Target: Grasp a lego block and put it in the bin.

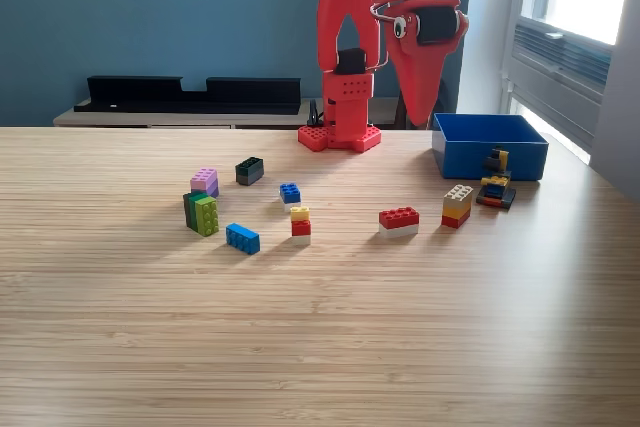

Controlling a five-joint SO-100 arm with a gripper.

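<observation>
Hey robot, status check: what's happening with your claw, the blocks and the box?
Gripper raised beside bin, nothing visibly held. Blocks scattered on table. Nothing in the way.

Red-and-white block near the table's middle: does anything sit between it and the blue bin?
Partly. The white-yellow-red stacked block lies between the red-and-white block and the bin, and a dark multicoloured block pile sits against the bin's front wall. Nothing visible blocks a carry above them.

Red arm (350,57) folded upright; claw (415,97) pointing down.

You have open table (330,337) in front | scattered blocks (245,209) crowd mid-table | a small stack (496,187) stands touching the bin (489,145).
</observation>
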